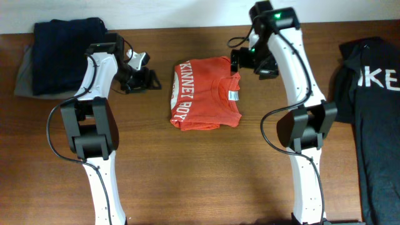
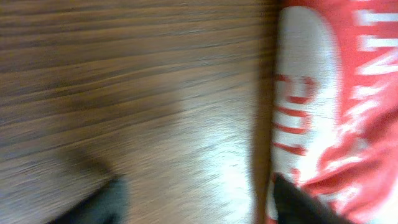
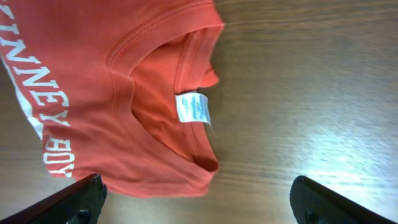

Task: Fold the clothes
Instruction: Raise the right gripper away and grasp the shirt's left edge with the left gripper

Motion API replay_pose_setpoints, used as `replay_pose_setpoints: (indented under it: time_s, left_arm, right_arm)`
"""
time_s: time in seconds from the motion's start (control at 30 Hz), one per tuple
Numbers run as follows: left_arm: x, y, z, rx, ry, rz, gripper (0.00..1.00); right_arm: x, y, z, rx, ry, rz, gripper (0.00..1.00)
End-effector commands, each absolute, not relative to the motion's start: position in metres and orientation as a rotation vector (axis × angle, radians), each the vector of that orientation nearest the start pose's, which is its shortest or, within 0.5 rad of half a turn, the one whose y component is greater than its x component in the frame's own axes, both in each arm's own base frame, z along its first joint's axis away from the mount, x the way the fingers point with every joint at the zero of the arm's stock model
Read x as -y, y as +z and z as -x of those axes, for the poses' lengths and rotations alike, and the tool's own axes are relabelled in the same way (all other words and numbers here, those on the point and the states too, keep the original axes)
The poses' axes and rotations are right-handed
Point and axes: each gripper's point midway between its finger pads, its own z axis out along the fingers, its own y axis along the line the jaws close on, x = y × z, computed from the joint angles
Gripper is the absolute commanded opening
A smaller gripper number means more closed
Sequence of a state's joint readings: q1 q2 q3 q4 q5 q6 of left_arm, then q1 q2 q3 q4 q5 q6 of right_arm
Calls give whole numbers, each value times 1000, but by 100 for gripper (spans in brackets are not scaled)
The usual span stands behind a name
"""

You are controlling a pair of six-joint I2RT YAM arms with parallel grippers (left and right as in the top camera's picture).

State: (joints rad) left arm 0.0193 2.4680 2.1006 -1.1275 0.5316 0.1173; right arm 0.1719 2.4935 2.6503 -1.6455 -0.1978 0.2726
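The clothes are one orange-red T-shirt (image 1: pixel 205 94), folded into a compact rectangle at the table's centre, white lettering along its left side. Its collar and white neck label (image 3: pixel 194 109) face up on the right. My left gripper (image 1: pixel 152 80) sits just left of the shirt, open, with nothing between its fingers. In the left wrist view the left gripper (image 2: pixel 199 205) spans bare wood, one fingertip (image 2: pixel 305 205) over the shirt (image 2: pixel 348 93) edge. My right gripper (image 1: pixel 240 62) hovers open over the shirt's back right corner. In the right wrist view the right gripper (image 3: pixel 199 205) is wide apart below the shirt (image 3: pixel 112 106), empty.
A folded dark navy pile (image 1: pixel 65 53) lies on a grey cloth (image 1: pixel 22 75) at the back left. A black garment with white lettering (image 1: pixel 375 94) lies spread along the right edge. Bare wooden table (image 1: pixel 206 175) lies in front of the shirt.
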Motion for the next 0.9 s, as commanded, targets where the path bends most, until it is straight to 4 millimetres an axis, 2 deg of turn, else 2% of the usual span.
replay_pose_setpoints:
  time_s: [0.0, 0.33, 0.5, 0.73, 0.87]
  left_arm:
    - [109, 38, -497, -2823, -1017, -259, 98]
    - [148, 32, -487, -2836, -1039, -373, 99]
    - [158, 26, -484, -2848, -1047, -390, 99]
    - [160, 19, -482, -2863, -1053, -387, 99]
    - [168, 4, -478, -2888, -1065, -400, 99]
  right_arm:
    - [-98, 153, -469, -3042, 292, -157, 99]
    - [-55, 150, -471, -3048, 271, -297, 99]
    - [-38, 150, -473, -3039, 268, -350, 99]
    - [-27, 150, -474, -3033, 267, -388, 99]
    - [-27, 150, -474, -3033, 268, -384, 99]
